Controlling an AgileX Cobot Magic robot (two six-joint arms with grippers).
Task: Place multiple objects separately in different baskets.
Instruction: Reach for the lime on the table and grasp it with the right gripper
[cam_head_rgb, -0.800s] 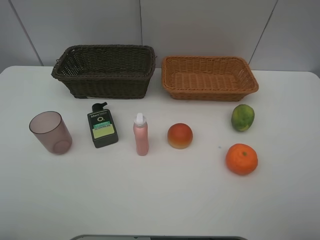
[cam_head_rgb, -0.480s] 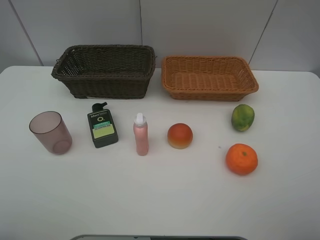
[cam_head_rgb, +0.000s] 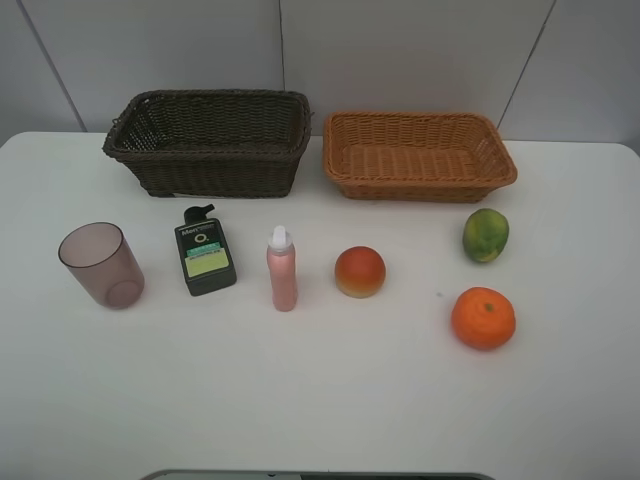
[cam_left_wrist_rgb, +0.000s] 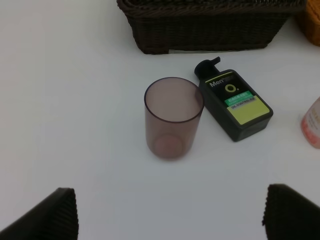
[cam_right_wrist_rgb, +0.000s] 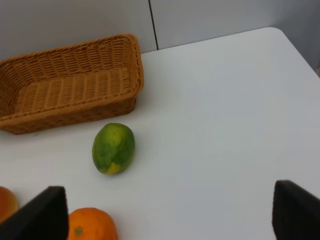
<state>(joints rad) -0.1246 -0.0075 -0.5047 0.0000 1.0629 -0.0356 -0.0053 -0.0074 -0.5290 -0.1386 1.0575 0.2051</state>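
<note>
Near row on the white table (cam_head_rgb: 320, 400), left to right: mauve cup (cam_head_rgb: 100, 265) upright, dark-green bottle (cam_head_rgb: 205, 257) lying flat with label up, pink bottle (cam_head_rgb: 282, 270) upright, peach-like fruit (cam_head_rgb: 360, 272). Further right: green fruit (cam_head_rgb: 485, 235), and the orange (cam_head_rgb: 483, 318) nearer than it. All apart, none touching. Far side: dark brown basket (cam_head_rgb: 220, 172) left, tan basket (cam_head_rgb: 420, 185) right, just beside each other. Nothing seen inside either, so by my read zero of six placed.

Left gripper (cam_left_wrist_rgb: 170, 220): spread wide, holding nothing, on the near side of the cup, cup roughly centred between the fingertips. Right gripper (cam_right_wrist_rgb: 167, 215): likewise wide and empty, near side of the green fruit and offset to its right. Neither arm visible in the high view.

Likely step: first picks. Suggest left on cup to dark basket, right on green fruit to tan basket. Short hauls, no crossing.

For a clean job:
- Cup: come in level, close across the wall below the rim. Thin translucent plastic, probably light, so squeeze gently. Mind the dark-green bottle just to its right; keep that finger clear of it.
- Green fruit: shift left to centre first, then straight down and close across the narrow axis. Round, may roll if nudged by one finger.
- Lift clear of the basket rim before moving over; dark basket wall looks taller.
- Release low inside, not from height.
</note>
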